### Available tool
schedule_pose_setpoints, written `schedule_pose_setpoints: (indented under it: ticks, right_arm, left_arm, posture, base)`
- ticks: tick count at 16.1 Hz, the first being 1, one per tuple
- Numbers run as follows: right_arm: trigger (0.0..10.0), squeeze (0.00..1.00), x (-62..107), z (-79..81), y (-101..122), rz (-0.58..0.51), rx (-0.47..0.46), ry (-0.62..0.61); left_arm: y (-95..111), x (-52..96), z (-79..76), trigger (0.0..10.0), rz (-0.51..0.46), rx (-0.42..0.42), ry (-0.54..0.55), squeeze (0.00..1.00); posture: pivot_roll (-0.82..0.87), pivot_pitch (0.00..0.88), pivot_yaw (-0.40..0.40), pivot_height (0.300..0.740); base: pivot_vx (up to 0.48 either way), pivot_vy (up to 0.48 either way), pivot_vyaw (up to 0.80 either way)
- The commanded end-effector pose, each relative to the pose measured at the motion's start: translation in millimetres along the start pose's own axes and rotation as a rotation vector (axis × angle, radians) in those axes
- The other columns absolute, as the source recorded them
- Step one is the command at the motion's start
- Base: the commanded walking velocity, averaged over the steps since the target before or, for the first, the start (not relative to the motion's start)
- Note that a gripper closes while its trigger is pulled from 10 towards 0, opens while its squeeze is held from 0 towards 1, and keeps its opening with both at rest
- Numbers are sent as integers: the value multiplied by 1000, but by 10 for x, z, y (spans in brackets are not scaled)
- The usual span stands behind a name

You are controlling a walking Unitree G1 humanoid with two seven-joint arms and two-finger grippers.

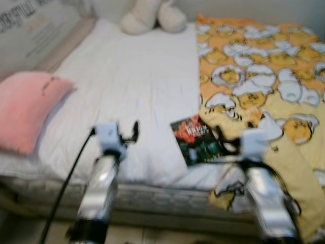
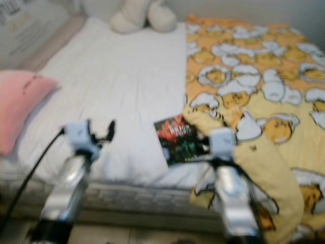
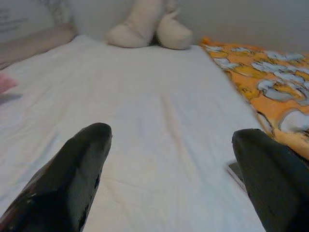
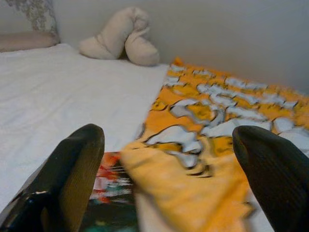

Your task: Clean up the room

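The two head views look forward and down from the foot of a bed with a white sheet (image 1: 137, 86), taking in a flat pink pillow (image 1: 25, 109), a yellow-orange patterned blanket (image 1: 264, 66) and a cream stuffed toy (image 1: 152, 15) by the far wall; both are blurred. Each wrist view sits low, close over the mattress, facing along its black fingers (image 3: 72, 174) toward that same toy (image 4: 120, 36). The right wrist view shares the dark red-and-green book (image 4: 108, 193) with the head views.
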State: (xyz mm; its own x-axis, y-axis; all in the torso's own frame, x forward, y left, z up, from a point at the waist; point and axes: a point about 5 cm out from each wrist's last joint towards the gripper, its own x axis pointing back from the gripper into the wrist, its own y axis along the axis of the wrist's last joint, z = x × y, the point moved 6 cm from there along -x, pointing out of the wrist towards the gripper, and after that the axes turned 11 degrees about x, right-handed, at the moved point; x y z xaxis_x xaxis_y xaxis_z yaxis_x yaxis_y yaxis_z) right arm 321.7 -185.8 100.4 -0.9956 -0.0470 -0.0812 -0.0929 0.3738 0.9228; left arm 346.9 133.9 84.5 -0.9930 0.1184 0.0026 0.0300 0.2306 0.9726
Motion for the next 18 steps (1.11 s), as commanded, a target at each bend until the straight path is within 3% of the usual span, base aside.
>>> schedule_pose_setpoints:
  ticks: [1,2,4,7,8,10,18]
  right_arm:
    - [10000,0,132,-119,-264,99,-15,-24]
    - [10000,0,143,-151,-336,128,-25,-44]
    - [10000,0,-11,-154,-316,127,-49,-81]
    - [10000,0,-115,-35,-191,98,-50,-27]
    - [10000,0,-131,7,-194,96,-57,-5]
    - [10000,0,-142,143,-174,86,-101,47]
    - [10000,0,-129,513,-291,158,-213,203]
  left_arm:
    - [10,-21,-316,10000,5,-10,-101,0]
    - [5,-39,-314,10000,11,-12,-100,0]
    - [59,-177,-268,10000,0,17,-45,0]
    - [186,-236,-193,10000,-28,4,-28,0]
    - [200,-250,-98,10000,-26,-31,9,0]
    - [220,-241,-56,10000,-35,-29,15,0]
    - [255,-218,-25,10000,-53,15,35,0]
  posture:
    - [-182,0,29,740]
    - [-182,0,29,740]
    - [-192,0,47,740]
    - [-191,0,63,740]
    - [-183,0,67,740]
    - [-177,0,67,740]
    - [-155,0,59,740]
  base:
    - [0,0,0]
    - [0,0,0]
    - [0,-461,0]
    - [181,-408,0]
    - [0,0,0]
    - [0,0,0]
    - [480,0,0]
